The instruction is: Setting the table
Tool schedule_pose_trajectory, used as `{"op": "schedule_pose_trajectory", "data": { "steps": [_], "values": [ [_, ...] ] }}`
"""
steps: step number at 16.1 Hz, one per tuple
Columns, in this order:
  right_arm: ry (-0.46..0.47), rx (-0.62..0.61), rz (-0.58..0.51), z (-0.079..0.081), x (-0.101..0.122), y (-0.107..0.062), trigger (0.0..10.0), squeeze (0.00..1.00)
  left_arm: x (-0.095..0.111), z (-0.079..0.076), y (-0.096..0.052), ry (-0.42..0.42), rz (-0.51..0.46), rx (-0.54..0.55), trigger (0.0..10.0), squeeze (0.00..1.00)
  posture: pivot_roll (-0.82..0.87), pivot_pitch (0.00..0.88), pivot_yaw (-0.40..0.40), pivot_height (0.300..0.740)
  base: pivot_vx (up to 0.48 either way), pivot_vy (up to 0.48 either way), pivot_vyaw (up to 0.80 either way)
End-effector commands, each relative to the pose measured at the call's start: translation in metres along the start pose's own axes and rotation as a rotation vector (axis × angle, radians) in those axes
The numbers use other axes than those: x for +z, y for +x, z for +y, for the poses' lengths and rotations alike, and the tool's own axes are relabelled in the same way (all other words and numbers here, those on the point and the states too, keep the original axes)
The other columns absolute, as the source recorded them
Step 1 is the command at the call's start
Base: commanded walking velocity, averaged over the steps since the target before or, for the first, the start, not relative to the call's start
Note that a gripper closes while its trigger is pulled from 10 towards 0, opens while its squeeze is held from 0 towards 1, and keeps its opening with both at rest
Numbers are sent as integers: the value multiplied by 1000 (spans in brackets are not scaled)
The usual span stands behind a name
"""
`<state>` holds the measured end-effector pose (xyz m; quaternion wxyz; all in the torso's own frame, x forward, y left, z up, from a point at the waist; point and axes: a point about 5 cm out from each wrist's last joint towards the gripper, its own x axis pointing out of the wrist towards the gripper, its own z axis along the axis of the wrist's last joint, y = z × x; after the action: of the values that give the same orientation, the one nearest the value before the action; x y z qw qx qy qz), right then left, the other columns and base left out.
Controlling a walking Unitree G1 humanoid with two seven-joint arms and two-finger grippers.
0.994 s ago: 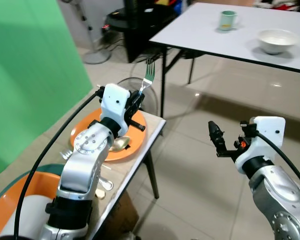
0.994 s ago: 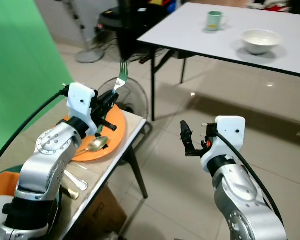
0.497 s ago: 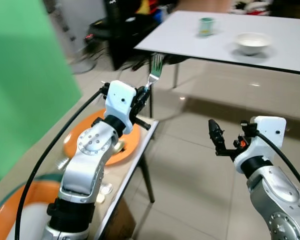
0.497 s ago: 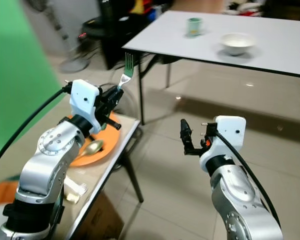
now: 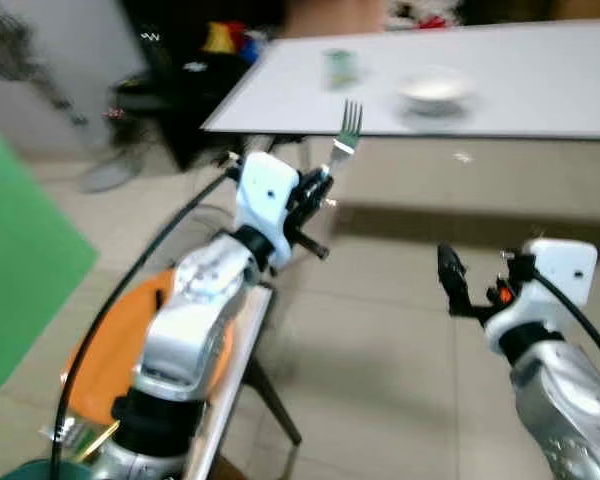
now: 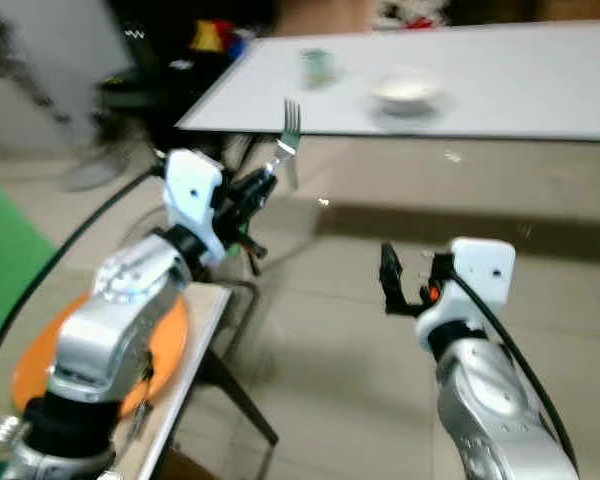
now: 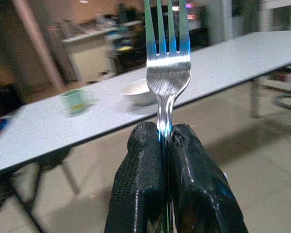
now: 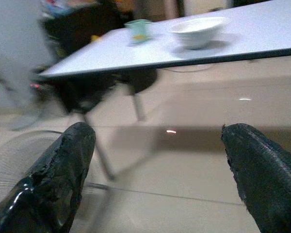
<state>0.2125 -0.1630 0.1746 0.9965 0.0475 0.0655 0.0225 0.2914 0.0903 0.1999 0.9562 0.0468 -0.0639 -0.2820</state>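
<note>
My left gripper (image 5: 315, 190) is shut on a silver fork (image 5: 346, 132), held upright with its tines up; in the left wrist view the fork (image 7: 167, 58) rises from between the two pressed fingers (image 7: 140, 184). Ahead stands a long white table (image 5: 540, 90) with a white bowl (image 5: 433, 90) and a green mug (image 5: 339, 68) on it. My right gripper (image 5: 450, 280) hangs open over the tiled floor, its fingers (image 8: 63, 179) wide apart with nothing between them. An orange plate (image 5: 100, 350) lies on the small side table at my lower left.
A green screen (image 5: 20, 270) stands at the left. Dark furniture and clutter (image 5: 180, 80) sit beyond the white table's left end. Tiled floor (image 5: 400, 340) stretches between me and the table. Some cutlery (image 5: 75, 435) lies near the plate.
The camera has swung right and the picture is blurred; the white table now spans the top. My left arm has moved a little up and sideways, the fork still gripped.
</note>
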Motion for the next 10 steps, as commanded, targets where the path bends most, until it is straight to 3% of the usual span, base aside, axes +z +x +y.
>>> {"op": "schedule_pose_trajectory", "data": {
  "steps": [1,7,9,10],
  "values": [
    [-12,-9,-6,-4,2,-3,10000,0,0,-3,3,-13,7,-7,10000,0,-70,0,153,740,424,0,-775],
    [-16,11,0,-4,3,0,10000,0,-5,-3,0,-27,24,17,10000,0,-58,0,128,740,426,0,-775],
    [-16,23,7,-3,2,2,10000,0,-12,7,-9,-24,53,64,10000,0,-40,0,109,740,426,0,-756],
    [-19,27,12,-3,1,4,10000,0,-15,12,-14,-21,69,91,10000,0,-34,0,104,740,424,0,0]
  ]
}}
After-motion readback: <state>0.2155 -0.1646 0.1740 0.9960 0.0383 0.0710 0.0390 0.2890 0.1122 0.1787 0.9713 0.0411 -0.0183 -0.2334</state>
